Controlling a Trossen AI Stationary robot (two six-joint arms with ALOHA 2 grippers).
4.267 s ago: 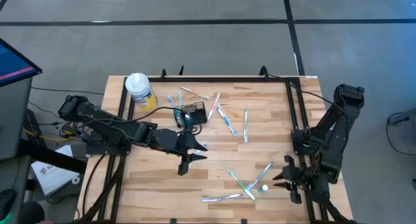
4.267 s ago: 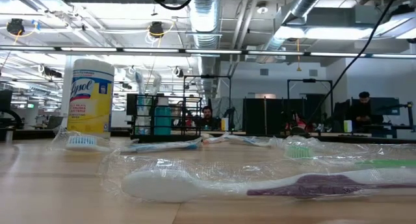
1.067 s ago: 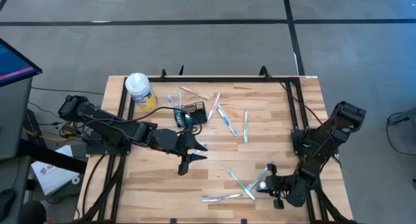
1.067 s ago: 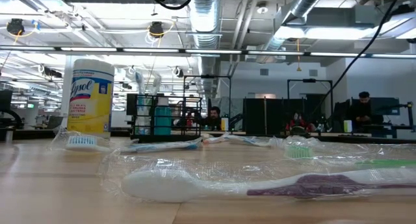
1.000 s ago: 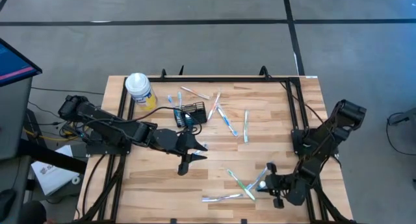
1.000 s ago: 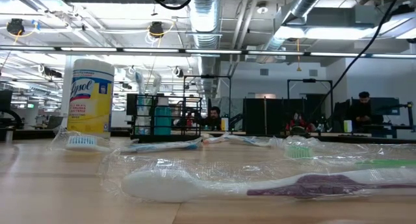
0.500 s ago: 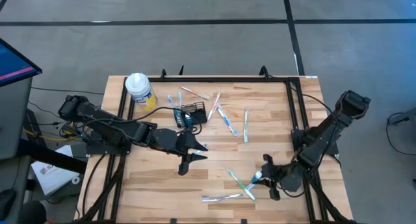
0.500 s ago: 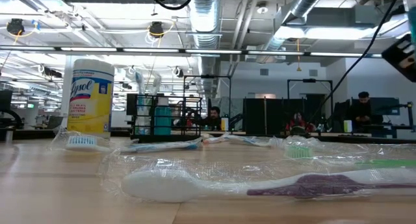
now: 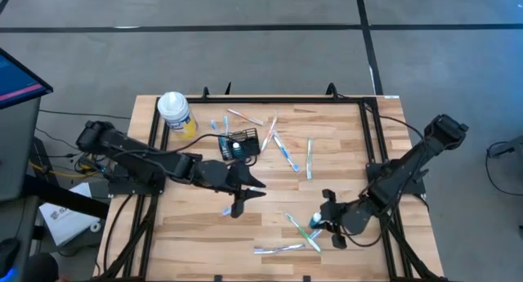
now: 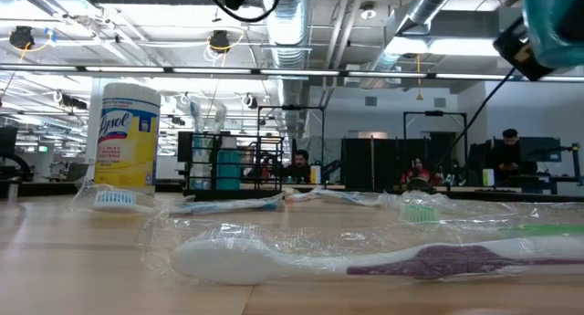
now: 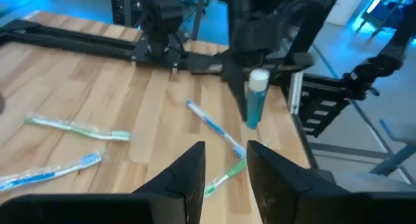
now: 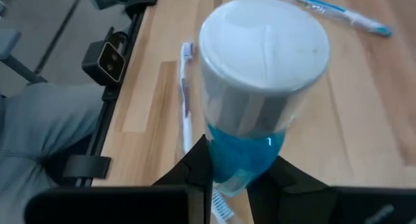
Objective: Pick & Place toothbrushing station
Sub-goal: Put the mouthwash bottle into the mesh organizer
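— So what changed?
— Right gripper (image 9: 330, 220) had lifted a blue bottle (image 12: 260, 94), fingers clamped on it, well clear of the caddy (image 9: 241, 143) beside the yellow canister (image 9: 176, 113).
— And the left gripper (image 9: 243, 197)?
— Just near the caddy, slightly parted, empty.

Ahead of left gripper (image 9: 243, 199): toothbrushes on the table (image 9: 270, 200).
Below right gripper (image 9: 326, 222): scattered toothbrushes (image 9: 301, 230).

A black wire-mesh caddy (image 9: 242, 143), a yellow canister (image 9: 176, 114) with white lid, and a blue, white-capped bottle (image 12: 259, 107).
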